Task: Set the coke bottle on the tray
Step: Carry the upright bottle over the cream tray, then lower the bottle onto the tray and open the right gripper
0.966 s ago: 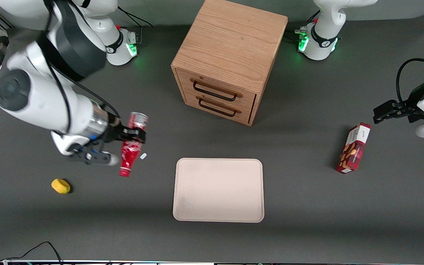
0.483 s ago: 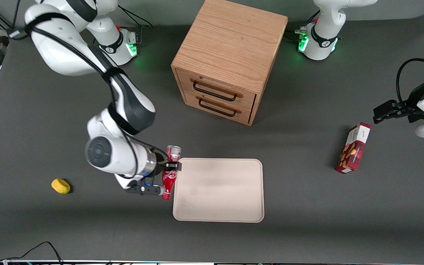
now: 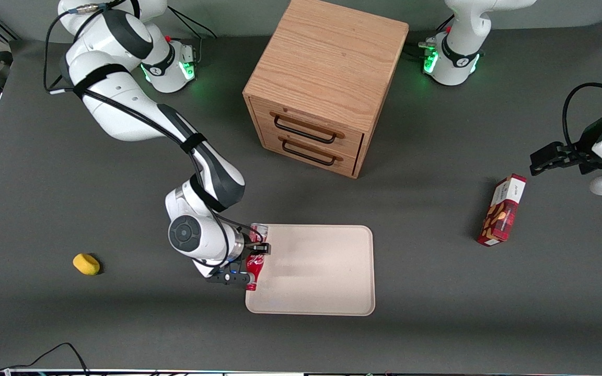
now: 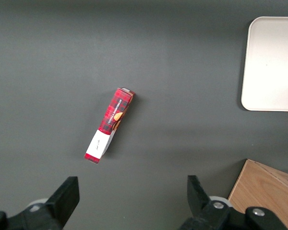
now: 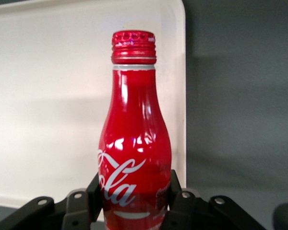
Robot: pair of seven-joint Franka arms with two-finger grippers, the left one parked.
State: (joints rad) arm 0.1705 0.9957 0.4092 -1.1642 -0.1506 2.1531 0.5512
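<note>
Two jaws of the gripper are clamping the coke bottle over the tray edge nearest the working arm. A wooden cabinet, snack box and yellow object are lying well apart; the fingertips are visible on either side of the bottle.

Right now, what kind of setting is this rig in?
Likely a robotics lab bench, not a home: arms are bolted to a dark grey table, props are staged apart (wooden drawer cabinet, snack box, tray), and the gripper holds the coke bottle at the tray's edge.
</note>
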